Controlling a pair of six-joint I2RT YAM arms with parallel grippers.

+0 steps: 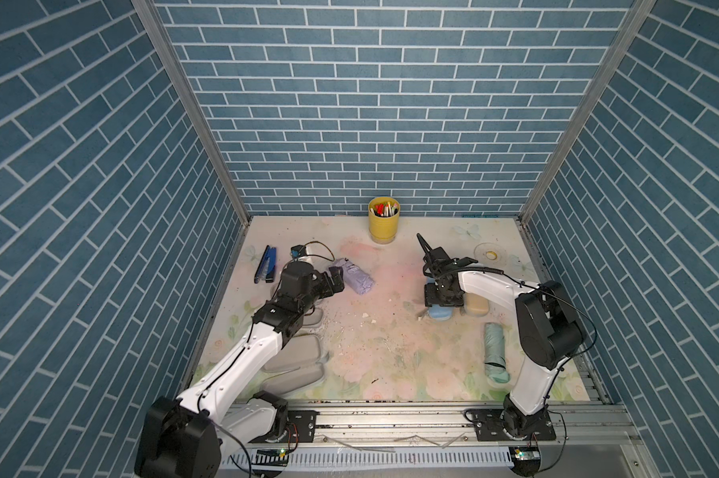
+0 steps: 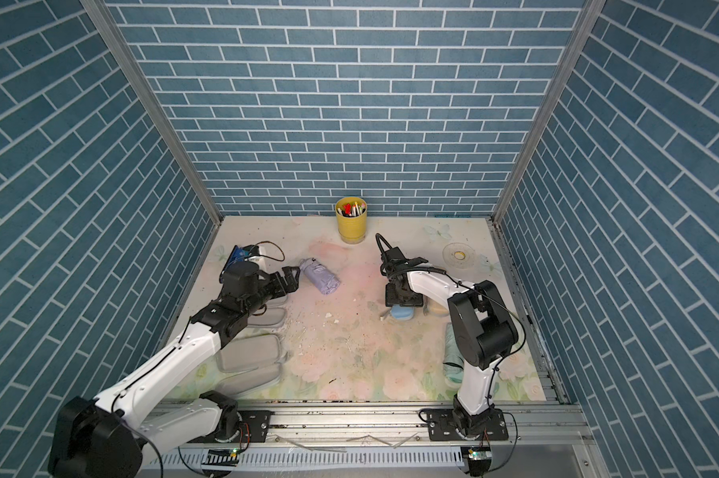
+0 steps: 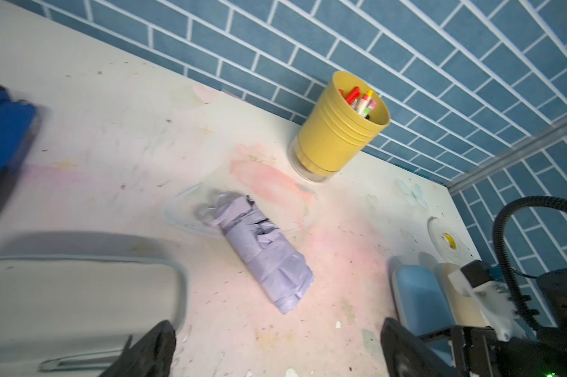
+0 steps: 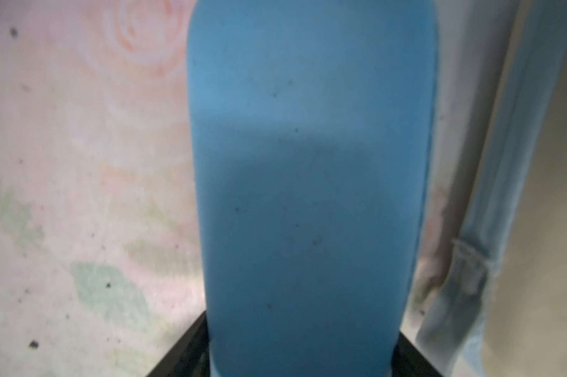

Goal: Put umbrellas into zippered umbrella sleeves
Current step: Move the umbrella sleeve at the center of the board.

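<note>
The lilac umbrella (image 3: 262, 258) lies on the surface (image 3: 112, 130), near the yellow pen cup (image 3: 337, 130), left-arm side. The left hand (image 3: 275, 326) hangs wide and empty before it; best close across the roll's middle. The right hand (image 4: 303, 346) straddles the light blue sleeve (image 4: 308, 163), farther from the cup; whether clenched, I cannot tell.

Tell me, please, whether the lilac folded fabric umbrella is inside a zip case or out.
Out: the lilac folded fabric umbrella lies uncovered on the floral tabletop.
</note>
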